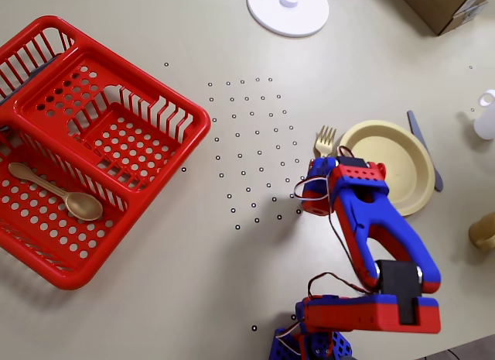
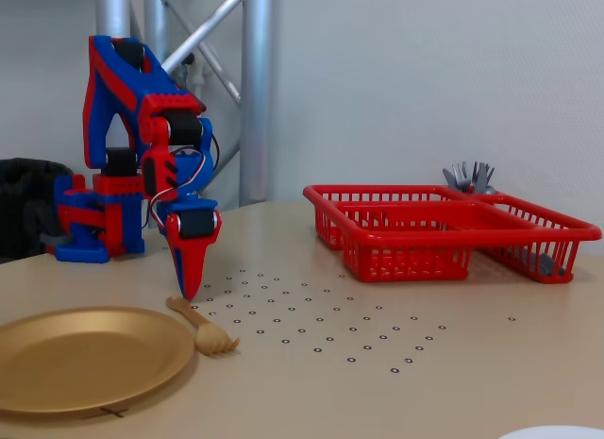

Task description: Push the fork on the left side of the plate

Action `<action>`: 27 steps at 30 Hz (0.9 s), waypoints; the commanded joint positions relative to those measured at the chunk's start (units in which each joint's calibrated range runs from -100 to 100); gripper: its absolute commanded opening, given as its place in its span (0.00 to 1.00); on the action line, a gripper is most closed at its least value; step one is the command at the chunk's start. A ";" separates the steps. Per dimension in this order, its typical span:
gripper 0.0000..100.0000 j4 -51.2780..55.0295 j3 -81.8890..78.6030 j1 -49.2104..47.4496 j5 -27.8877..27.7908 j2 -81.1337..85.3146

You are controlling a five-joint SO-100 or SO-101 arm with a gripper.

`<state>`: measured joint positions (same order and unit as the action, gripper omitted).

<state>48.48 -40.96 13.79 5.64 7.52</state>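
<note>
The pale yellow plate [image 1: 398,170] lies on the table right of centre in the overhead view and shows at the lower left of the fixed view [image 2: 85,354]. The small tan fork [image 1: 325,140] lies just left of the plate's rim, its tines pointing away from the arm base. Its handle is hidden under the arm's wrist in the overhead view. In the fixed view the fork [image 2: 204,329] lies beside the plate's rim. My gripper [image 2: 191,286] points straight down with its jaws together. Its tip is at the fork's handle end, and contact is unclear.
A red basket [image 1: 166,155] fills the left and holds a tan spoon [image 1: 56,192]; grey cutlery [image 2: 469,177] sticks up from it. A grey-blue knife [image 1: 424,147] lies right of the plate. A white disc [image 1: 305,19], a cardboard box [image 1: 445,4] and a white object [image 1: 486,116] sit at the edges.
</note>
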 commanded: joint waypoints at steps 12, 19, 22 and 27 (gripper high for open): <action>0.00 -4.01 -1.11 5.02 -2.98 4.32; 0.00 -5.06 -0.93 6.45 -4.15 3.56; 0.00 -5.54 -0.93 7.17 -4.74 3.47; 0.00 -6.43 -0.93 8.18 -5.62 3.13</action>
<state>43.03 -43.31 20.62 0.61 8.74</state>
